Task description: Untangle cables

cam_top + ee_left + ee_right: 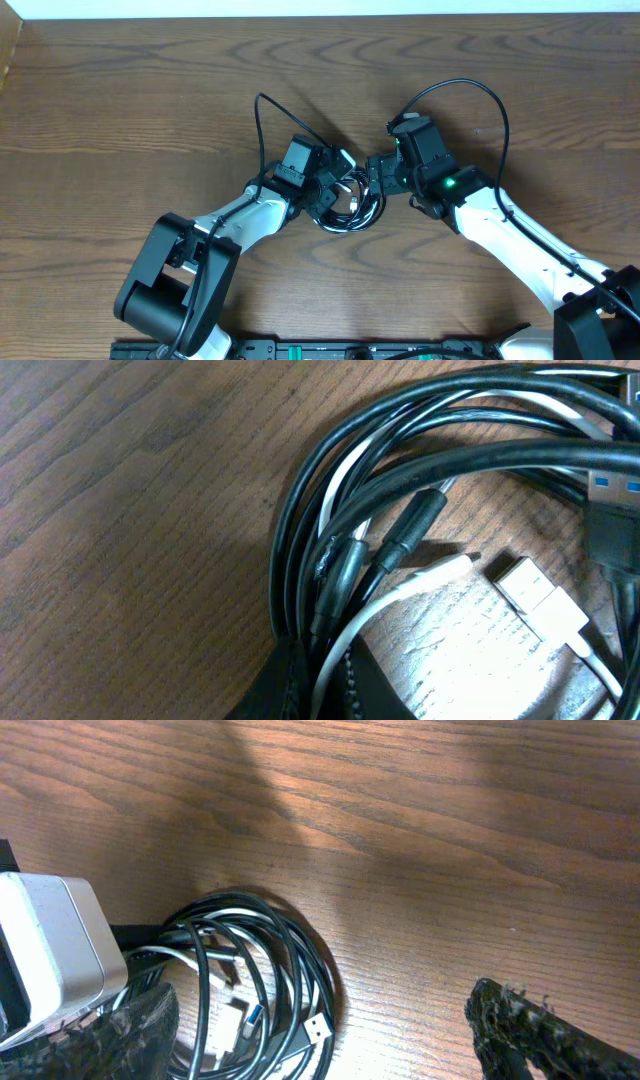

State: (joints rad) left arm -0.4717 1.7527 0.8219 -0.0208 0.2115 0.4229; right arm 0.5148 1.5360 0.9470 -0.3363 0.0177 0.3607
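My L gripper (328, 190) is clamped on the cables (420, 515) at their left edge. R gripper (320, 1010) is wide open, cables btwn its fingers, close by one.

Cables (348, 208): several thin black cords with white cord (425, 572) among them, wound together into one loose, roughly round coil lying flat on the bench (150, 100), near its middle. Two black barrel plugs (405, 530) lie side by side within the loops. A flat white plug (540, 598) rests just beside them.
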